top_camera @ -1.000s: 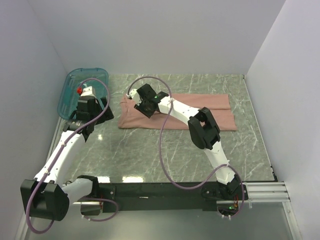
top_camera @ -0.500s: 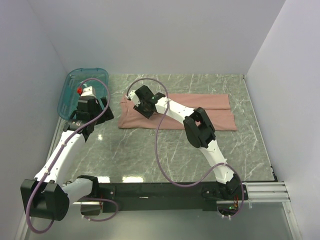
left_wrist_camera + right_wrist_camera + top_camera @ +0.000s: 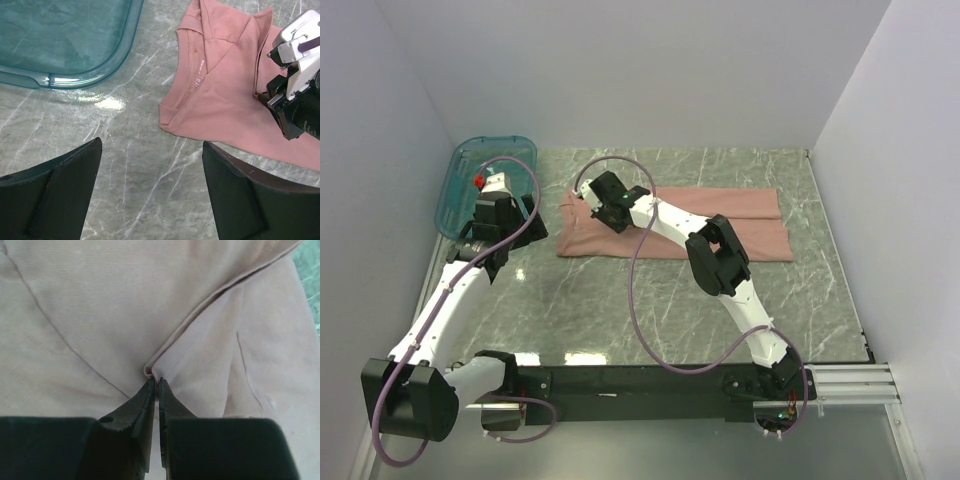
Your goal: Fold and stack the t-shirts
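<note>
The dusty-pink t-shirt [image 3: 720,222] lies folded into a long strip across the back of the marble table, collar end to the left. It also shows in the left wrist view [image 3: 225,95] and fills the right wrist view [image 3: 125,305]. My right gripper [image 3: 601,204] is over the shirt's left end, shut on a pinched fold of the pink fabric [image 3: 155,375]. My left gripper [image 3: 150,190] is open and empty, hovering over bare table left of the shirt, near the bin. The chest print is mostly hidden.
A translucent teal plastic bin [image 3: 485,180] sits at the back left corner, also in the left wrist view [image 3: 65,35]. White walls close in the table on three sides. The right arm's cable loops above the table middle.
The right gripper has closed on the shirt's left end, and its elbow has shifted left. The left arm has not moved.
</note>
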Motion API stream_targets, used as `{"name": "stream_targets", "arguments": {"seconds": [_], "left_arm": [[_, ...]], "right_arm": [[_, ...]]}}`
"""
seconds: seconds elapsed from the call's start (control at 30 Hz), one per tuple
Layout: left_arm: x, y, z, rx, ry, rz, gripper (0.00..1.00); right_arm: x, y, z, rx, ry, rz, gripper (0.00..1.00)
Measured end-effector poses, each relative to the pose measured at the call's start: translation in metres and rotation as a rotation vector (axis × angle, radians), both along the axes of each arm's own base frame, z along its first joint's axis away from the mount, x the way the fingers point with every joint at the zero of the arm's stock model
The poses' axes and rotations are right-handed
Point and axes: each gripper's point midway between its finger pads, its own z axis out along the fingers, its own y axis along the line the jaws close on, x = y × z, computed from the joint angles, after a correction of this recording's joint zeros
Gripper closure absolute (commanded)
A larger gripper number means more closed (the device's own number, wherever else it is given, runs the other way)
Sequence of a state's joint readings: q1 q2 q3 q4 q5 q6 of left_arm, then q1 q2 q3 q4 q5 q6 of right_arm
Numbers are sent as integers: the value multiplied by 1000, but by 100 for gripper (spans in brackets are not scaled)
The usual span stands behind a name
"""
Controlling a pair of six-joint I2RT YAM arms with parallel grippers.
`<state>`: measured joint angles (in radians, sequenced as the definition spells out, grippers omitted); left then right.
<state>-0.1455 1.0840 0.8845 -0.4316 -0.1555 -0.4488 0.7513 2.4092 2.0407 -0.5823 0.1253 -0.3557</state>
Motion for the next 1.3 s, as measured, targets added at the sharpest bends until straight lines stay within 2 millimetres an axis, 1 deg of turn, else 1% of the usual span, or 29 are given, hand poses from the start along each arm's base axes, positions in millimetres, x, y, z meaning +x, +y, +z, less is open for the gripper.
{"name": "stream_targets", "arguments": {"seconds": [0.13,0.23,0.4,0.5,0.53,0.63,0.67,0.77,0.87,0.93,0.97,1.0,1.07,1.1,1.2,1.27,1.3], "left_arm": [[0,0,0,0,0,0,13],[0,0,0,0,0,0,13],[0,0,0,-1,0,0,13],[0,0,-1,0,1,0,13],[0,0,-1,0,2,0,13],[0,0,-3,0,8,0,13],[0,0,-4,1,11,0,13],[0,0,-6,2,18,0,13],[-1,0,-8,2,22,0,13],[-1,-1,-10,0,27,-4,13],[0,-2,-11,-2,31,-7,13],[0,-3,-13,-5,36,-12,13],[1,-6,-17,-14,50,-25,13],[1,-8,-19,-21,58,-35,13],[2,-16,-29,-46,92,-63,13],[2,-22,-35,-65,115,-86,13],[1,-25,-38,-76,126,-99,13]], "right_arm": [[5,-6,1,-7,-11,-18,92],[13,-14,2,-9,-19,-43,95],[32,-37,5,-13,-39,-109,99],[46,-55,9,-12,-56,-162,98],[51,-61,10,-13,-62,-178,97],[64,-74,18,-9,-88,-221,78],[69,-78,23,-6,-102,-237,67],[85,-87,38,7,-149,-280,52],[94,-97,44,14,-170,-312,48],[96,-103,43,15,-165,-325,47],[96,-106,43,14,-160,-329,43],[97,-109,42,16,-153,-330,43],[93,-111,43,25,-121,-303,41],[90,-112,43,30,-95,-280,41],[74,-114,54,85,2,-158,40],[58,-121,65,142,61,-60,39],[47,-129,71,163,92,-6,39]]}}
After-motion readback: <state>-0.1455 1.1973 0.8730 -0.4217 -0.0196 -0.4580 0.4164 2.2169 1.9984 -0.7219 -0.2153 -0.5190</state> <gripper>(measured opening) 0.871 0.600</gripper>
